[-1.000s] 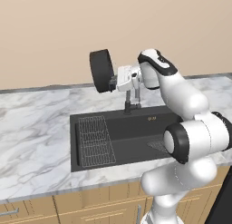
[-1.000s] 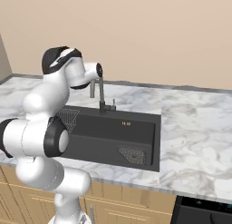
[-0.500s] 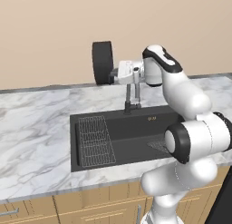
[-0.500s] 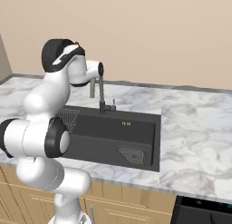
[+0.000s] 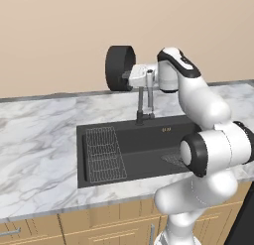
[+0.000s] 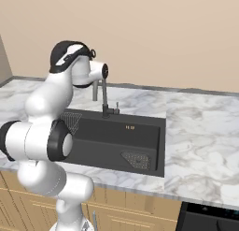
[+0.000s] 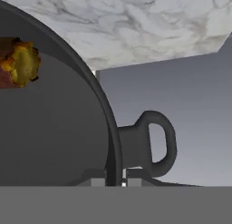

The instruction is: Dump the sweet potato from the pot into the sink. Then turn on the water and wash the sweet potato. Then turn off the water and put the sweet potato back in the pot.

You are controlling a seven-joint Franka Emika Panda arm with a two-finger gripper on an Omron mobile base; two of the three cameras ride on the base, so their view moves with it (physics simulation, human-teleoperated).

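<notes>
- The gripper (image 5: 130, 76) is clamped tight on the rim of the pot (image 5: 119, 68), holding it tipped on its side in the air above the back edge of the sink (image 5: 144, 152), beside the faucet (image 5: 145, 97).
- In the hand view, the sweet potato (image 7: 18, 64) lies inside the pot (image 7: 50, 123), against its wall.
- A loop handle (image 7: 152, 143) sticks out from the rim near the fingers.
- A wire rack (image 5: 103, 153) lies at the sink's left end.

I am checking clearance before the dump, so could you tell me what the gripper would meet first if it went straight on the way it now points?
The gripper is shut on the pot, held tipped above the counter. Along its line in the hand view, no obstacle shows beyond the pot, only grey background, though depth is unclear.
</notes>
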